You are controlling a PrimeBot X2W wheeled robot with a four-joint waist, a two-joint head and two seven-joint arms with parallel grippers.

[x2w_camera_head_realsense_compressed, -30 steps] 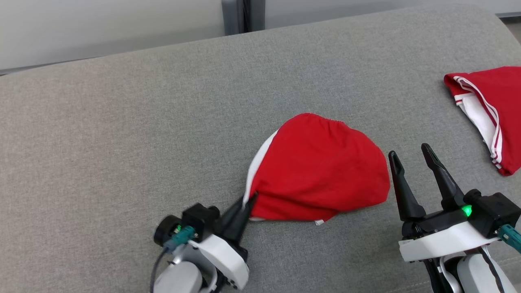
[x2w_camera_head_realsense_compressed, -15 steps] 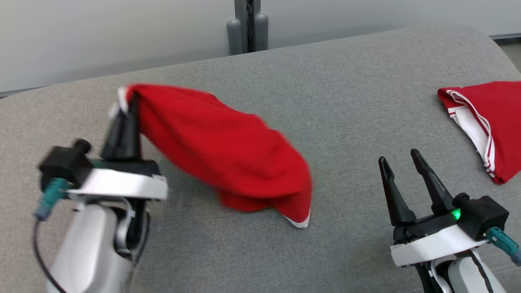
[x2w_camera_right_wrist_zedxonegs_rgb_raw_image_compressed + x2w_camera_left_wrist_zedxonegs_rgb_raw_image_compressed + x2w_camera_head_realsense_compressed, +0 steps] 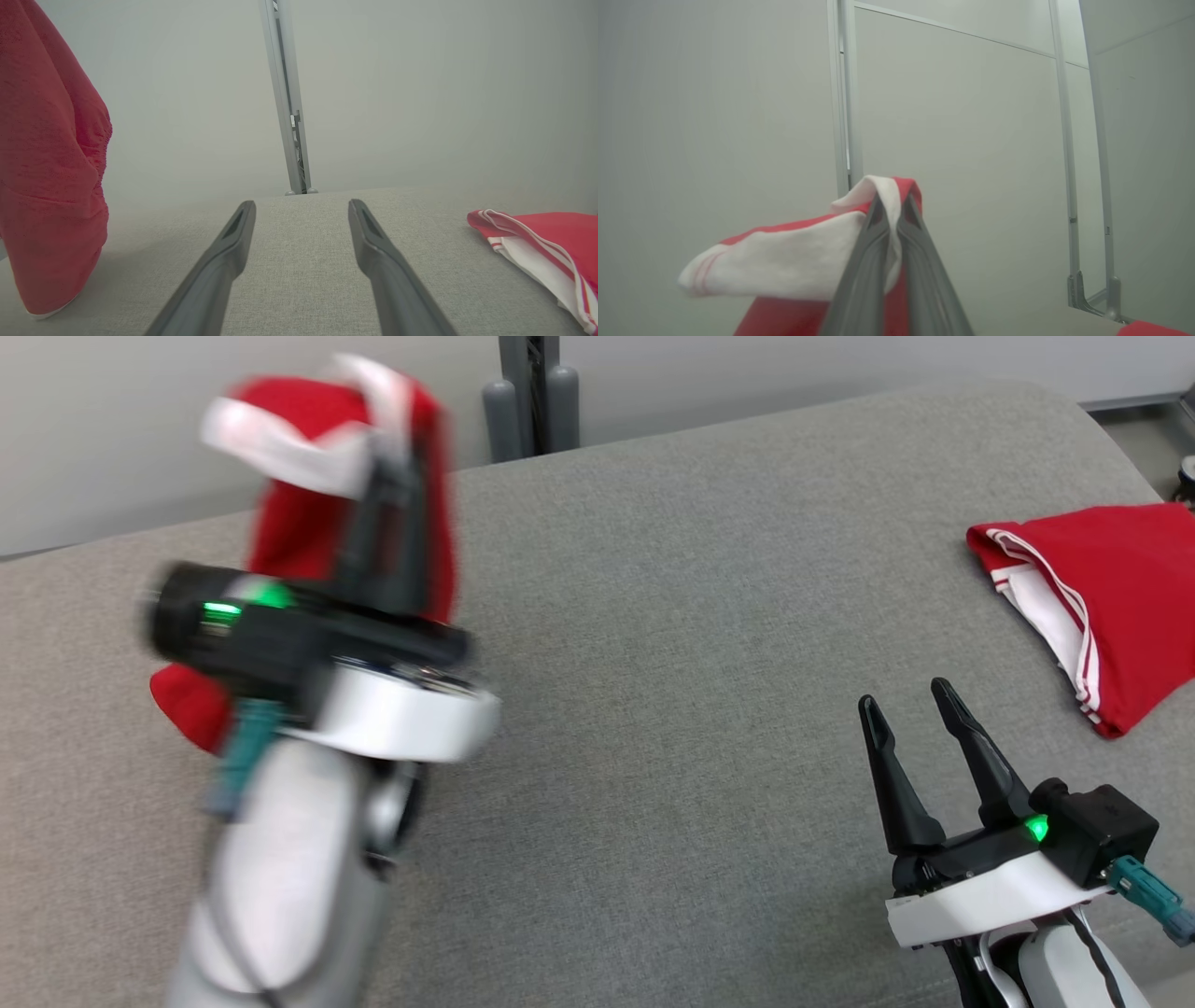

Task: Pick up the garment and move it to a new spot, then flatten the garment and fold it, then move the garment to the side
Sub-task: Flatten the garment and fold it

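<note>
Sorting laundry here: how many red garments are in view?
2: the hanging garment, pinched in the left gripper; the folded garment, lying on the grey cushion at far right.

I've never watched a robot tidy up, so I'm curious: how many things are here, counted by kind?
Red-and-white garments: 2 (hanging garment pinched in the shut left claw; lying garment resting on the grey cushion)
Claws: 2 (left claw; right claw, open and holding nothing)
Cushions: 1 (grey cushion)
Total: 5
</note>
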